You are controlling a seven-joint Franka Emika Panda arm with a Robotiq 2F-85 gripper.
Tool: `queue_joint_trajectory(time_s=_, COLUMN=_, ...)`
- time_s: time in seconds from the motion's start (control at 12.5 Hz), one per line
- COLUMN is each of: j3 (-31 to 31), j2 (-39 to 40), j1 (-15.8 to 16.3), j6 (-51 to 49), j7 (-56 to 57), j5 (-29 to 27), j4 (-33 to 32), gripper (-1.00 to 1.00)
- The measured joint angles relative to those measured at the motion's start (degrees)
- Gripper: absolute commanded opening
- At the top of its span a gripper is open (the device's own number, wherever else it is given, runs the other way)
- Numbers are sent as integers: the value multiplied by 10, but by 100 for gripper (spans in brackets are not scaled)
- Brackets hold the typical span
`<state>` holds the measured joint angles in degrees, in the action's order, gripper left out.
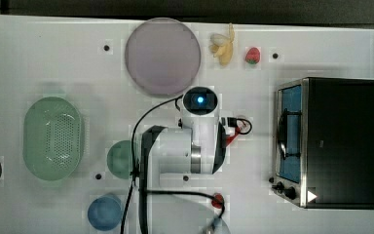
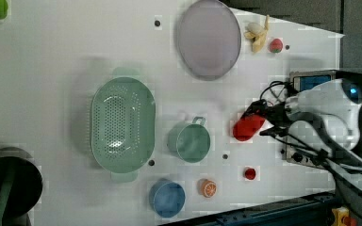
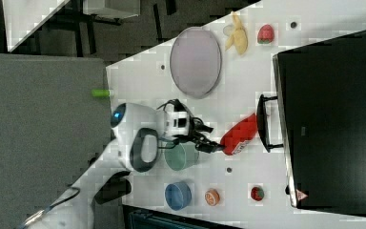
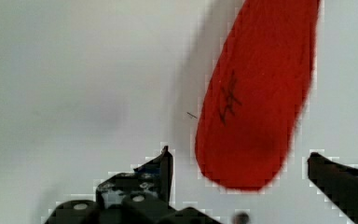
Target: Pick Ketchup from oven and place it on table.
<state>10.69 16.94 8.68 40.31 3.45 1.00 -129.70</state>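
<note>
The table (image 1: 53,58) is the largest thing, a white top that runs across nearly the whole top view. At the right of the top view sits the oven (image 1: 341,141), black-topped, its blue glass door facing the frame's centre. The arm (image 1: 185,146) reaches in from the bottom centre of the top view.

The ketchup (image 3: 239,134) lies on its side on the table in the centre-right of the right view, just in front of the oven's handle (image 3: 263,123) and outside the oven. In the left view it is the red shape at centre-right, near the green cup (image 2: 191,141).

The gripper (image 4: 240,172) has its 2 fingers spread wide, one on each side of the bottle's rounded base, with white table visible between each finger and the red plastic, so it appears to hold nothing.

The bottle is probably light, smooth and slightly squeezable, and likely to roll. A hold across the narrow sides of its body would suit it best.
</note>
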Motion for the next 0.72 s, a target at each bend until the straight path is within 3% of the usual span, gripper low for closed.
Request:
queue_joint_trajectory(time_s=0.16, j3=6, j2=-61, j1=-5, j6=-73, j7=0, j5=4, j4=46, gripper=100)
queue_joint_trajectory(time_s=0.48, j3=10, j2=-177, j1=-11, j6=-184, j7=-1, j5=-1, j4=214, gripper=100)
queue_joint_trajectory(time_s=0.72, j3=13, j2=-219, j1=-11, j6=-246, j7=-2, j5=-1, j4=318, gripper=100)
